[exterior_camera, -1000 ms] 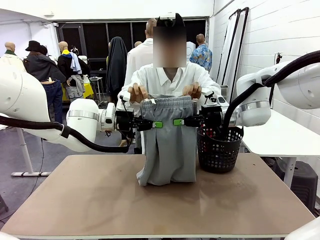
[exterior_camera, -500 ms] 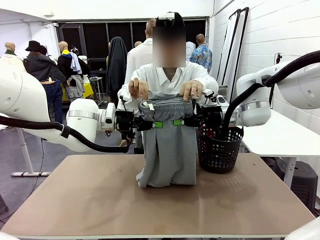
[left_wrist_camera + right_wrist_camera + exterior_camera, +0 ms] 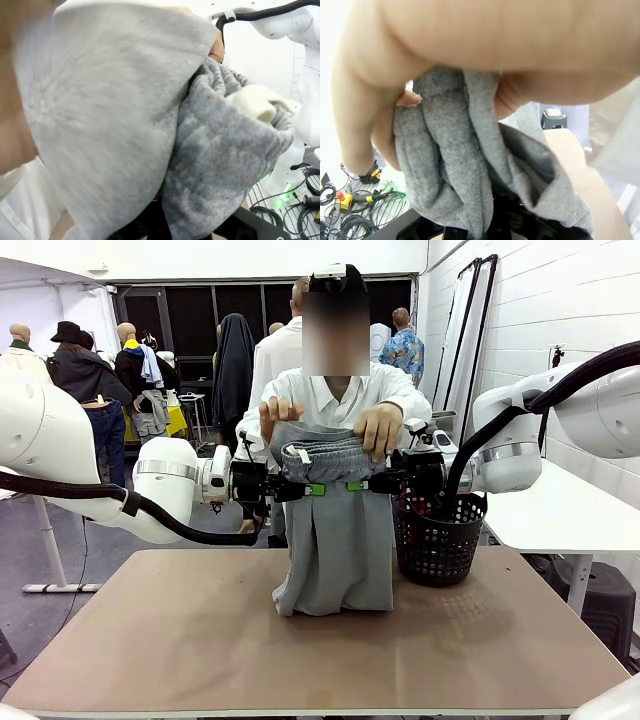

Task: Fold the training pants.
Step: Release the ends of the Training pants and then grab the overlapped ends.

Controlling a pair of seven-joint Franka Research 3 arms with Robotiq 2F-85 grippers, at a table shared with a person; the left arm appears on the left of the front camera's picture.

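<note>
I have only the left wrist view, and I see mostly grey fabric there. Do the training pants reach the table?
Observer: Yes. The training pants hang down, and their lower end rests bunched on the table.
Operator: Who holds the top?
Observer: The person: one hand and the other hand grip the waistband.
Operator: And the right end effector?
Observer: The right end effector is shut on the pants just below the waistband, facing the left end effector.

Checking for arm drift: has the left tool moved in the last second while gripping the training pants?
No. The left tool stays shut on the training pants, at the same height and distance from the black basket as before.
</note>
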